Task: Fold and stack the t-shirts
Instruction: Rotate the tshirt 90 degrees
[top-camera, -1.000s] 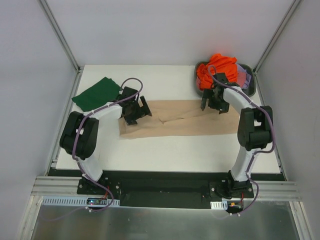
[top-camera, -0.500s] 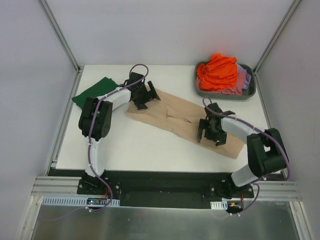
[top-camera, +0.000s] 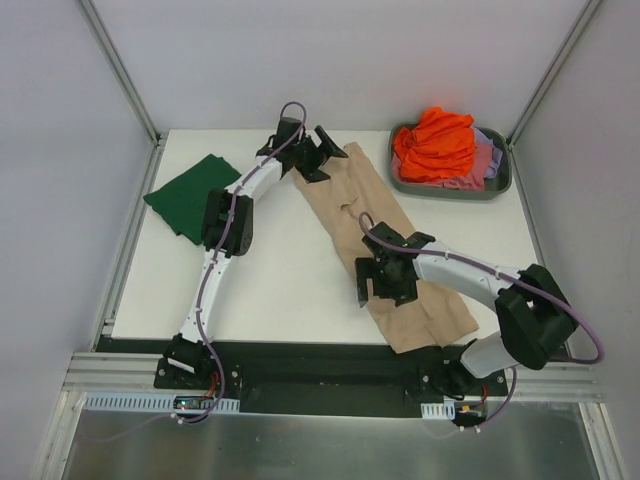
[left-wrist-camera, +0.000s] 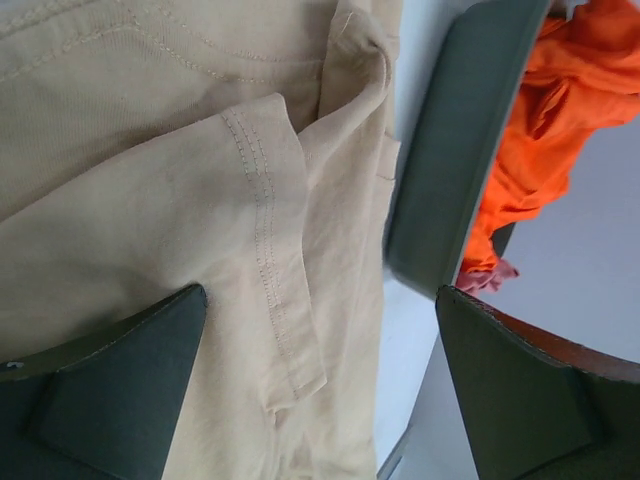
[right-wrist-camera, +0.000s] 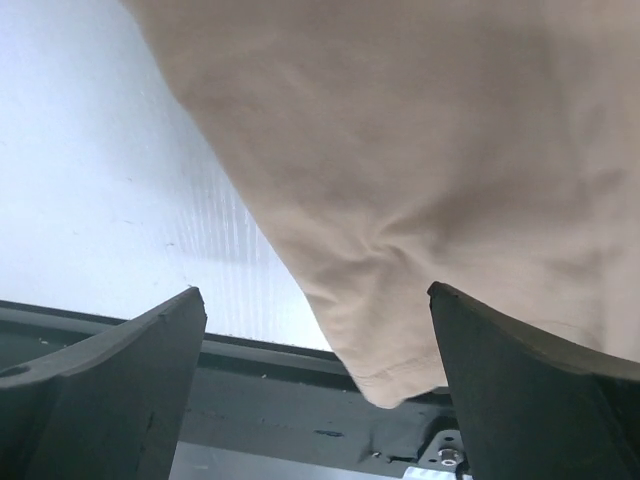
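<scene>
On the white desk (top-camera: 280, 285), grey-walled, I see the beige t-shirt (top-camera: 342, 197) lying diagonally and the green t-shirt (top-camera: 190, 196) at left. Left pincer (top-camera: 320, 152) and right pincer (top-camera: 378, 286) gape wide, empty, above the beige cloth's ends.

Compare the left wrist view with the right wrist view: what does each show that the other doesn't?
Only the left wrist view shows the grey tub with the orange shirt in it, and a stitched hem folded over on the beige shirt. Only the right wrist view shows the dark strip past the white table's edge, which a corner of the shirt overlaps. Both show the beige shirt lying under an open gripper, the left gripper and the right gripper, each holding nothing.
</scene>
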